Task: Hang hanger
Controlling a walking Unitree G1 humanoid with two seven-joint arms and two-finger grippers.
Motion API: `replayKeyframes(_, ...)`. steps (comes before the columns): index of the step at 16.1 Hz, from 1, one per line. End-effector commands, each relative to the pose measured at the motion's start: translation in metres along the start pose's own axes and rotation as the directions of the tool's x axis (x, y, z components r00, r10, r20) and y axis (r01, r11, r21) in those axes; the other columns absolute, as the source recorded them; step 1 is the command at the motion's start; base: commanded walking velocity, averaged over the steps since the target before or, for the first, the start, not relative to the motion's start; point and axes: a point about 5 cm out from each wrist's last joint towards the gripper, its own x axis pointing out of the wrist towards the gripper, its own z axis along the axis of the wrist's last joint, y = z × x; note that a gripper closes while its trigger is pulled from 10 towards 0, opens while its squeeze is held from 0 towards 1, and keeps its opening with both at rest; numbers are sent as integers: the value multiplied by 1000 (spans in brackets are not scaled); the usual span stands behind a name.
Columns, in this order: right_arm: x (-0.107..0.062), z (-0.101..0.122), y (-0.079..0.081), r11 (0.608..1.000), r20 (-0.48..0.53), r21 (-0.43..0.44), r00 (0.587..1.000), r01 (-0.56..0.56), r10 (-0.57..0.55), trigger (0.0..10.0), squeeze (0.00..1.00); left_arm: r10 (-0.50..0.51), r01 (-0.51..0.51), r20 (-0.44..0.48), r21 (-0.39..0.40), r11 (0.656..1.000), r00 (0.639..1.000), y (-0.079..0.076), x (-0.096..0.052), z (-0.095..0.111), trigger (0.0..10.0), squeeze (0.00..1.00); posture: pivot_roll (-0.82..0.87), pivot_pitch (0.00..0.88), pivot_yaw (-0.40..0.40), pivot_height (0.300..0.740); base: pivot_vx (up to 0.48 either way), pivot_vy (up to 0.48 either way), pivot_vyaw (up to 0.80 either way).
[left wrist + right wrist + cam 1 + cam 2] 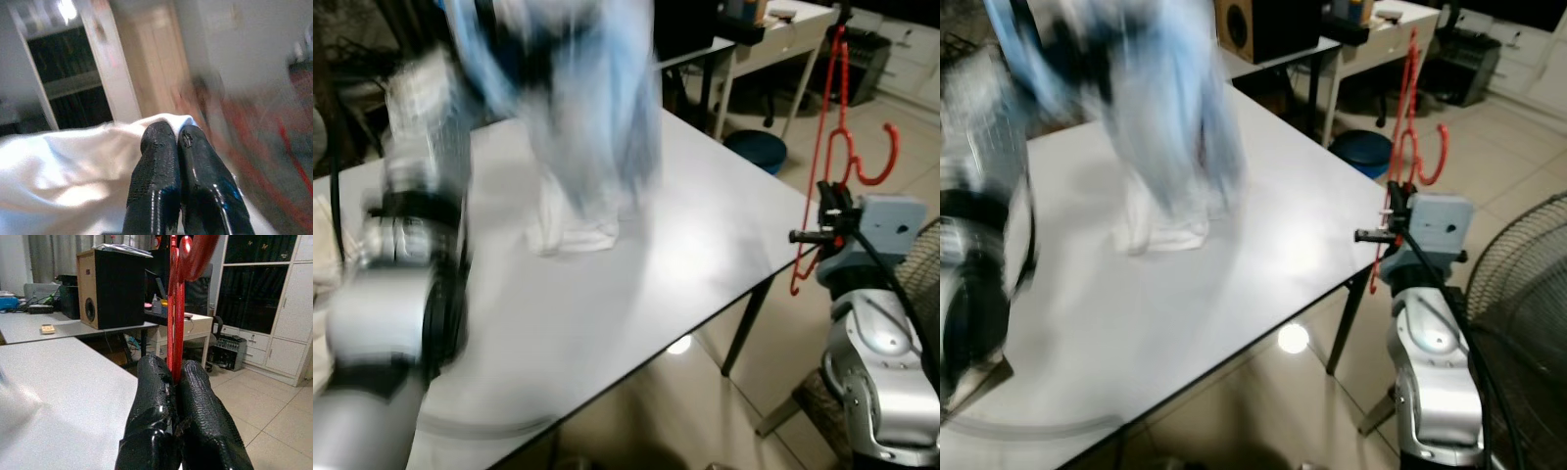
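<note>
Holding the red hanger [834, 147] pinched at its shoulder, the right gripper [177, 382] sits off the desk [705, 255] edge at 3 o'clock, the hanger's long axis upright, hook near 12. The left gripper [177, 142] is clamped on pale cloth [573, 127], which hangs blurred over the desk at 11 o'clock, well apart. My guess: hanger must travel toward 10 o'clock.

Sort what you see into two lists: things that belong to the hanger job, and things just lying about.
Job in hand:
- red hanger, pinched in the right gripper
- light blue and white garment, held up over the white table by the left gripper

Lying about:
- wooden speaker
- blue bin
- fan
</note>
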Motion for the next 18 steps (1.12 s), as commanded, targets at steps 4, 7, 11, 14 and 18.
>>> replayKeyframes(4,3,-3,7,999,-11,11,999,-48,48,10000,0,8,18,-521,45,999,854,-22,-83,-61,0,0,-90,0,34,740,0,0,0)
replayKeyframes(7,2,-6,6,999,-29,-1,999,-46,46,10000,0,65,-43,-575,50,998,816,-28,-110,-60,0,0,-90,0,36,740,0,0,0)
replayKeyframes(11,1,-34,-23,997,-227,-18,970,80,-82,10000,0,434,-358,-617,252,899,656,3,-124,-63,0,0,-83,0,23,740,0,0,0)
replayKeyframes(14,1,-48,-33,995,-326,-40,941,87,-95,10000,0,620,-568,-540,287,771,569,27,-84,-61,0,0,-86,0,27,740,0,0,0)
replayKeyframes(18,-1,-44,-34,991,-310,-6,942,135,-130,10000,0,638,-600,-133,243,763,758,51,-2,18,0,0,-110,0,47,740,0,0,0)
